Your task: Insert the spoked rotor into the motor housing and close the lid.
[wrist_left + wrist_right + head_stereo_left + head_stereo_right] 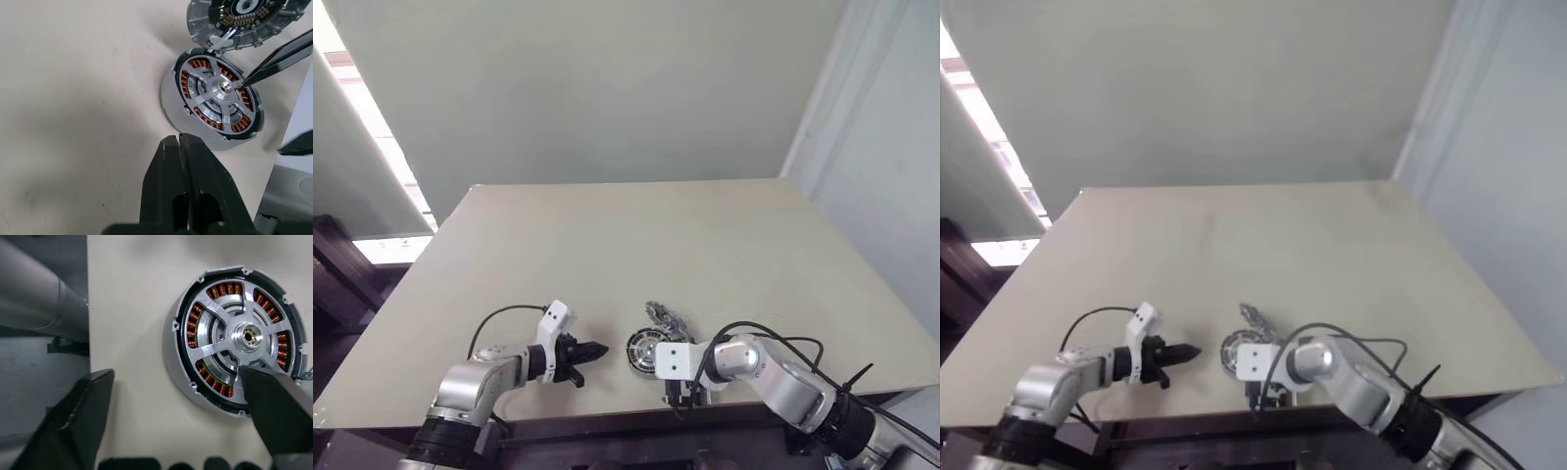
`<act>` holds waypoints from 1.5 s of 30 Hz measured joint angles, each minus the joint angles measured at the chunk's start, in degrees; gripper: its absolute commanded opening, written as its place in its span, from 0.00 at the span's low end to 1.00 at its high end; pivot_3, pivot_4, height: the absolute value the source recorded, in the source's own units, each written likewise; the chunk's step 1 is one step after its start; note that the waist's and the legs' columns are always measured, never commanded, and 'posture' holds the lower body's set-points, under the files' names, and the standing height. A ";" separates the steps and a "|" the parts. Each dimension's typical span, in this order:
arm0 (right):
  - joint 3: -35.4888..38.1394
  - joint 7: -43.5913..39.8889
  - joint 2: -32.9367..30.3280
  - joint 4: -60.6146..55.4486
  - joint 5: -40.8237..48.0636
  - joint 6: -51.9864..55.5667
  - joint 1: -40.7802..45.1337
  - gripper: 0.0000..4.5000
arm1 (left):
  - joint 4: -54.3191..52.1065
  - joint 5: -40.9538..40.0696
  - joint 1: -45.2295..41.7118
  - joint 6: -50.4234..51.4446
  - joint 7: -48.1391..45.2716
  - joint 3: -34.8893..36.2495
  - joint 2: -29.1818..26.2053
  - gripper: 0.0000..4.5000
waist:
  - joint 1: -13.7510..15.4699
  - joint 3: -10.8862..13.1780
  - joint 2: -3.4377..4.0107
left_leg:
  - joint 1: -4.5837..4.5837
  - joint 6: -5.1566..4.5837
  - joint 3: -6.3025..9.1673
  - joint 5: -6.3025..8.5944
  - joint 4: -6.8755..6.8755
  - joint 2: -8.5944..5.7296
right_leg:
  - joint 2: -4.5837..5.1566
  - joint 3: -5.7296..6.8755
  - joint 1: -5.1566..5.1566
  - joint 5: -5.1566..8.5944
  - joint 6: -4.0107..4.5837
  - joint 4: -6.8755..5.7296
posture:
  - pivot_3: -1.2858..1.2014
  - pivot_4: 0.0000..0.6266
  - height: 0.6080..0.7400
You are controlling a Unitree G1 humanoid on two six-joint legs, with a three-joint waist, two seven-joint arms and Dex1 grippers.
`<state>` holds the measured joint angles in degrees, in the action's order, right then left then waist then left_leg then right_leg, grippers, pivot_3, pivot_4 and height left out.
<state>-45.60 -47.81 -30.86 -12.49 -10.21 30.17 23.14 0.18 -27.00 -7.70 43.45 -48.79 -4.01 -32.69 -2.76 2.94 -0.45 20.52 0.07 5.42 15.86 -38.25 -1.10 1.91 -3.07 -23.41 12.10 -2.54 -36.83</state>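
The rotor (238,340) already sat inside the housing (215,98), its spokes lying over the ring of copper windings and its hub at the centre. The housing lay flat near the front edge of the worktop (636,245), between the two arms. The lid (242,19) was not yet on: it rested just beyond the housing, touching its far rim and tilted, inner side showing, apparently tied to it by thin wires, which would explain why it stayed so close.

The right gripper (181,416) stood over the housing with its fingers (274,406) spread wide and grasping nothing; one fingertip hung over the rotor's near spokes, the other out past the housing's rim over the worktop edge. That suggests the rotor had been let go and seated. The left gripper (185,161), to the left of the housing and apart from it, had its fingers clenched together on nothing, pointing toward the housing. Closing the lid looked like the remaining step.
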 measured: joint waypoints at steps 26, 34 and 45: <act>7.97 0.08 9.33 1.98 3.27 3.78 -4.35 0.00 | -1.02 0.00 0.33 0.95 0.03 0.00 -0.23 0.00 | -0.04 0.00 0.00 | -0.01 0.00 0.01 0.00 0.00 0.00 | -0.01 -0.02 -0.02 -0.01 0.00 -0.05 | 0.52 0.00 1.00; 10.92 4.86 15.13 -4.56 6.00 19.17 -4.90 0.00 | -0.98 0.05 0.34 0.85 0.04 -0.01 -0.04 0.00 | 0.07 0.00 0.01 | 0.00 0.00 0.03 0.00 0.00 0.00 | -0.01 0.00 -0.02 -0.01 0.00 -0.06 | 0.52 0.00 1.00; 8.26 11.64 15.90 -6.16 5.65 26.78 -4.55 0.00 | -0.62 0.16 0.34 0.71 0.03 -0.01 0.02 0.00 | 0.12 0.01 0.02 | 0.01 0.00 0.01 0.00 0.01 -0.01 | 0.00 -0.01 -0.04 -0.01 0.00 -0.05 | 0.52 0.00 1.00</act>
<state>-37.34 -36.17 -14.95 -18.65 -4.56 56.94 18.59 -0.44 -26.84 -7.35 44.16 -48.77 -4.02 -32.67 -2.64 2.94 -0.43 20.53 0.08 5.43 15.86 -38.24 -1.11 1.91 -3.08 -23.45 12.09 -2.53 -36.88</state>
